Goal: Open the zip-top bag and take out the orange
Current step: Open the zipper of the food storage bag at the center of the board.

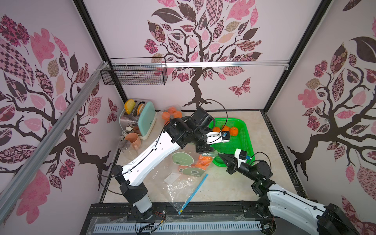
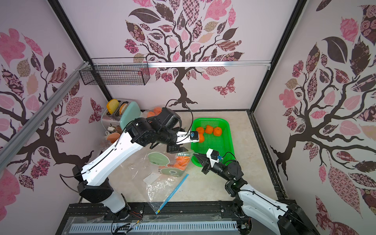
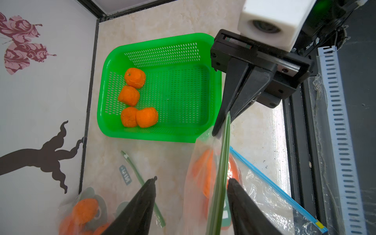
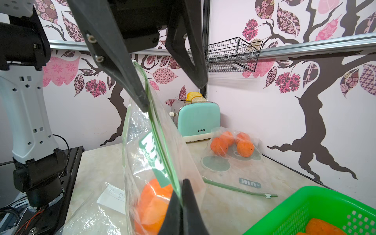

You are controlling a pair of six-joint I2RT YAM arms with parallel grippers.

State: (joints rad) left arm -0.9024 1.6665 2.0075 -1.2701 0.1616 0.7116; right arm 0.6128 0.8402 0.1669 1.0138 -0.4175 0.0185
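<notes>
Zip-top bag [image 4: 142, 126], orange [image 4: 152, 199] inside, beside green basket [image 4: 317, 195]: zip edge tight in right jaws, left jaws agape.

Bright, even, diffuse light; only faint soft shadows on the tabletop [image 1: 223, 183]. Small glare streaks on the zip-top bag [image 4: 146, 130]. Wide-angle stretch at the edges in both top views.
</notes>
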